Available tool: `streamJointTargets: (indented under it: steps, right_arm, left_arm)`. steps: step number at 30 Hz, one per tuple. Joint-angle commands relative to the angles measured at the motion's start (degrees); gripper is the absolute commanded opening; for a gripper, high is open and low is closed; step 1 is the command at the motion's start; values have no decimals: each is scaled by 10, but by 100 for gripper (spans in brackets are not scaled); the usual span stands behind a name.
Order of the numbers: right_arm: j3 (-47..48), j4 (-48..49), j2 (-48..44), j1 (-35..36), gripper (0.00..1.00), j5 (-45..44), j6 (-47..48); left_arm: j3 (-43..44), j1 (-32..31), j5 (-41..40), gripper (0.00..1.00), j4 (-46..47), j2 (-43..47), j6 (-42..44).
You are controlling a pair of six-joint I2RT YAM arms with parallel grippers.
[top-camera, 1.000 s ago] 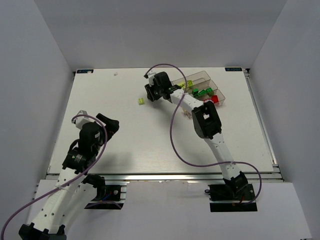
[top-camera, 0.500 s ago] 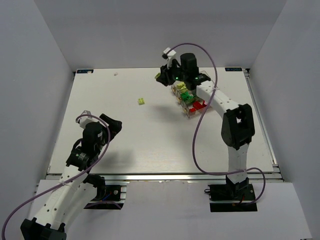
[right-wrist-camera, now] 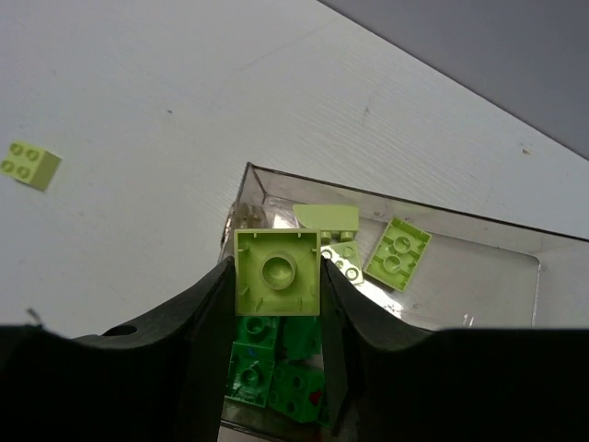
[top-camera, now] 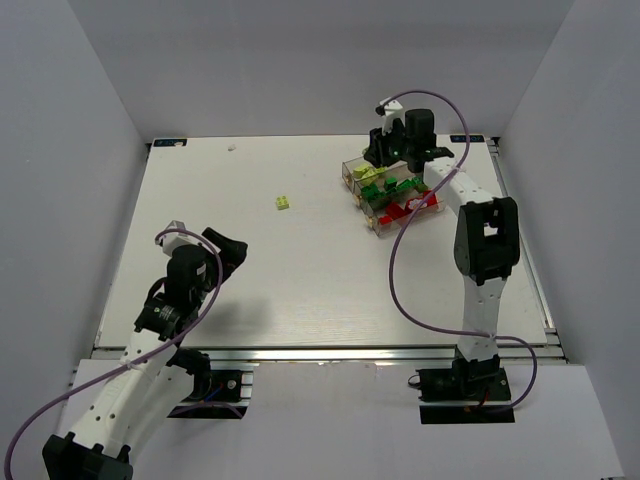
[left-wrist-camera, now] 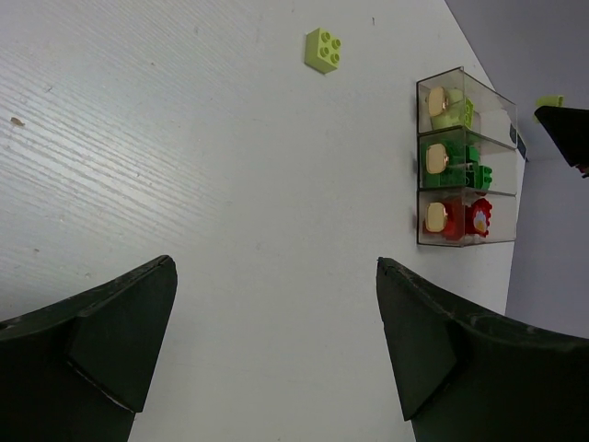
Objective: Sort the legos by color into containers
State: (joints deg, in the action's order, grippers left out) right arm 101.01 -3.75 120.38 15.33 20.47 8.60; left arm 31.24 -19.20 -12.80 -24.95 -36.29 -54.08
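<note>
The white table (top-camera: 250,260) carries the three joined clear plastic containers (left-wrist-camera: 497,124) at its far right. They are sorted by colour so far: pale yellow-green bricks in one end bin, dark green in the middle, red in the other end. The right gripper (right-wrist-camera: 276,285) hangs over the end of the pale bin, probably so that a release drops its load among bricks of matching colour. Its fingers are half-closed, pinching a pale yellow-green square brick (right-wrist-camera: 277,267) by two opposite sides, hollow underside facing the wrist camera. The left gripper (left-wrist-camera: 273,276) hovers over bare table with fingers spread wide and empty. One pale yellow-green loose brick (left-wrist-camera: 323,50) lies unsorted, well apart from the bins.
</note>
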Motion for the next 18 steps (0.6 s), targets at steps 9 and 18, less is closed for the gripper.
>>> streamJointTargets:
  steps: [9,18]
  right_arm:
    - [20,23,47,-7,20,-23,35]
    - [32,31,72,-7,42,-31,51]
  left_arm:
    - [-14,0,18,98,27,-13,-5]
    - [-15,0,23,98,32,-23,-6]
